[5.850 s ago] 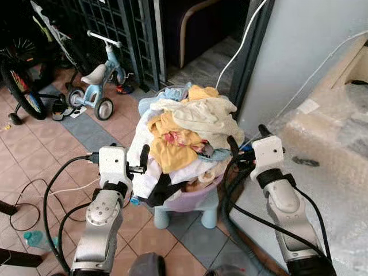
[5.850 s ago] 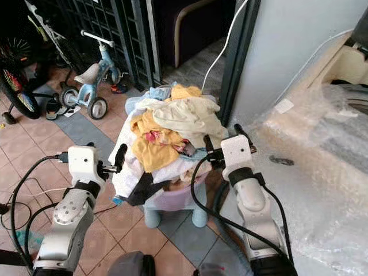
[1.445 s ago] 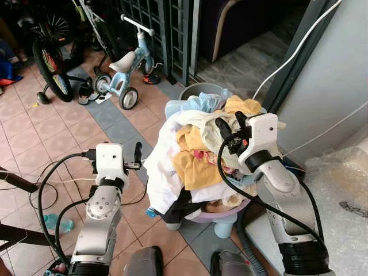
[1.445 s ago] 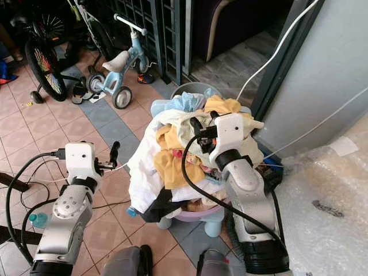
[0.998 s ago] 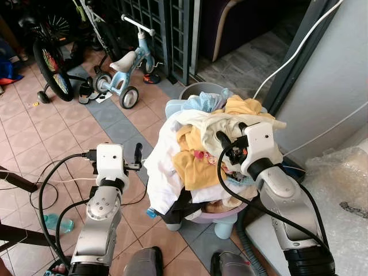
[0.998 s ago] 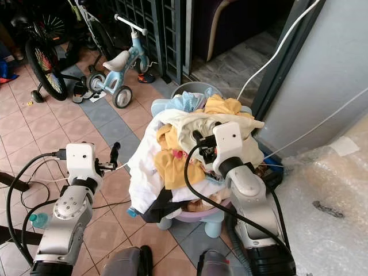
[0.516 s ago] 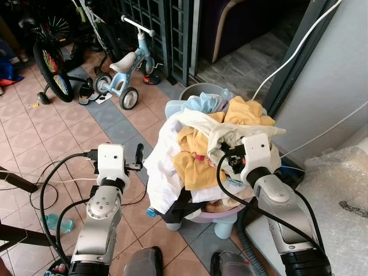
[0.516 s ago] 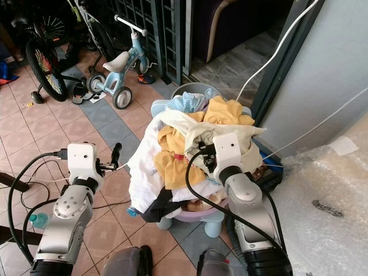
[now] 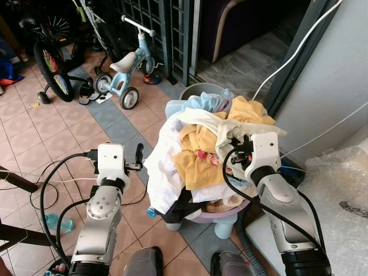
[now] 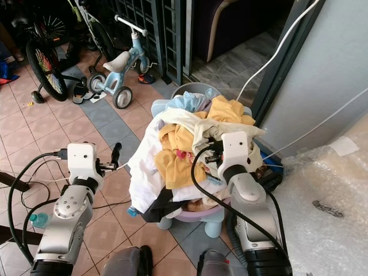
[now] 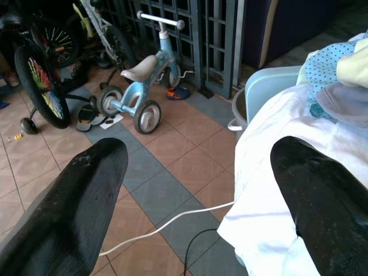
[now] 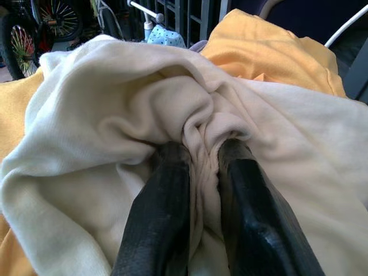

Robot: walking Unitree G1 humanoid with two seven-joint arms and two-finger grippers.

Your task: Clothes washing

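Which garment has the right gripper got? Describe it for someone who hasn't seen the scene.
Find the heaped laundry basket on the stool beside the grey wall. The cream garment lies on top, pinched in the right gripper; unlike the yellow shirt and white cloth, it is pale cream.

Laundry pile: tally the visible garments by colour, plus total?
Counting distinct colour masses in the pile; folds may hide more.
cream garment, pinched in the right gripper: 1
yellow garments: 2
white garment: 1
blue dotted garment: 1
black garment: 1
lavender-grey garment: 1
tan garment: 1
Total: 8
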